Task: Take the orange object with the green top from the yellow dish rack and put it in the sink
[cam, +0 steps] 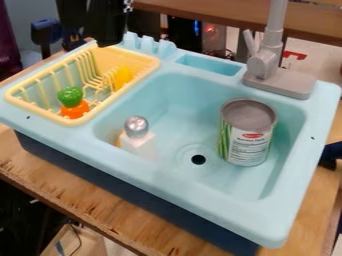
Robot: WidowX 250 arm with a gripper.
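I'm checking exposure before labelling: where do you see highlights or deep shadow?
In the camera view, a small bright highlight on the silver ball top; soft, gentle shading in the sink basin; deep darkness behind the yellow rack and at lower left.

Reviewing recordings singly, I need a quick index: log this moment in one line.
can: upright in sink | silver-topped bottle: in sink | green-and-orange toy, yellow toy: in rack | faucet: on rim
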